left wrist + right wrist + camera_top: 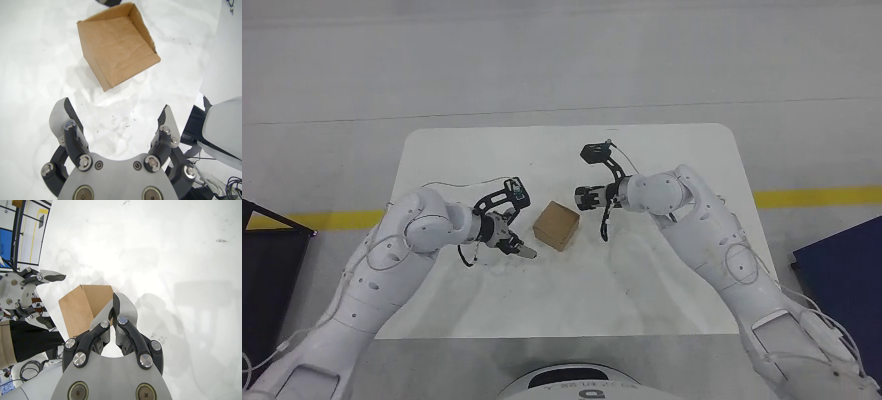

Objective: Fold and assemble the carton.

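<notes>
You find the carton (556,225) near the middle of the white bench (662,290) in the top view. It sits turned like a diamond, with one corner toward the bottom of the frame. It looks close to square from above, so no long axis can be told.

The left claw (116,106) is released, with its fingers spread wide and nothing between them. In the top view it sits just to the lower left of the carton, close but apart. The right claw (114,306) is clenched, pads pressed together with nothing visible between them. In the top view it sits to the upper right of the carton. You cannot tell from any view whether it touches the cardboard.

From above, the carton reads as plain brown faces. The left wrist view gives you more. A broad creased face fills most of the carton, and two walls stand above it, meeting in an inner corner toward the top of the frame. The right wrist view gives you the opposite side. There two closed outer faces meet at an upright edge, and the spread left claw shows beyond them at the left of the frame.
</notes>
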You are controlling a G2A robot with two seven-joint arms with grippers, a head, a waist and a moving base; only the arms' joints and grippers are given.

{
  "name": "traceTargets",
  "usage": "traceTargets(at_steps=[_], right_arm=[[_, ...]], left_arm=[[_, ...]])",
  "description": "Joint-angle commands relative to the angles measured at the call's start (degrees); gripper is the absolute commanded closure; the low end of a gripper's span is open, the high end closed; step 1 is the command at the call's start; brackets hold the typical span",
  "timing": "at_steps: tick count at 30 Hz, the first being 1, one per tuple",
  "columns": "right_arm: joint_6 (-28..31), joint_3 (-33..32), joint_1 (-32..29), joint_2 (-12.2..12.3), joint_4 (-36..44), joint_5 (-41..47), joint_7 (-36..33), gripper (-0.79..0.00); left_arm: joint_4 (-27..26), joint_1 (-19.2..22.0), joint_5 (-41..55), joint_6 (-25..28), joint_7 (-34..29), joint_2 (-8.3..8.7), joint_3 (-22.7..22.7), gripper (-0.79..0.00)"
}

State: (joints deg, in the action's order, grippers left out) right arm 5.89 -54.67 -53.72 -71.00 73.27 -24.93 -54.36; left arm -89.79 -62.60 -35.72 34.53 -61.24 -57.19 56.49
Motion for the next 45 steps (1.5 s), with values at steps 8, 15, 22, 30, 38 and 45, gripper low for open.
traceTargets(at_steps=[8, 15, 22, 30, 38, 45], right_arm=[[5.35, -4.66, -2.67, 1.66, 1.29, 0.51, -0.57, 0.0], [7.83, -8.09, -6.16, 3.11, 5.35, 0.39, -2.26, 0.0], [11.41, -9.5, -8.46, 4.17, 9.56, 0.17, -5.33, 0.0], [17.04, -8.51, -9.55, 4.99, 11.34, 2.22, -12.2, 0.0], [16.94, -0.39, -7.49, 3.67, 8.06, -1.16, -9.9, 0.0], [10.87, 4.37, -4.1, 1.8, 3.91, -5.71, -0.15, 0.0]], left_arm=[[3.34, 5.08, -4.39, -5.39, 0.88, -1.64, -5.36, -0.785], [7.06, 8.67, -5.62, -6.75, 2.91, -3.3, -9.57, -0.785], [13.45, 12.78, -7.86, -15.73, 6.03, -5.38, -12.2, -0.785], [18.0, 14.29, -0.74, -19.88, 12.26, -5.88, -7.66, -0.785], [16.33, 9.83, -1.79, -18.89, 13.49, -3.28, 0.32, -0.785], [5.5, 0.98, -4.43, -20.06, 11.48, -0.46, 8.32, -0.785]])
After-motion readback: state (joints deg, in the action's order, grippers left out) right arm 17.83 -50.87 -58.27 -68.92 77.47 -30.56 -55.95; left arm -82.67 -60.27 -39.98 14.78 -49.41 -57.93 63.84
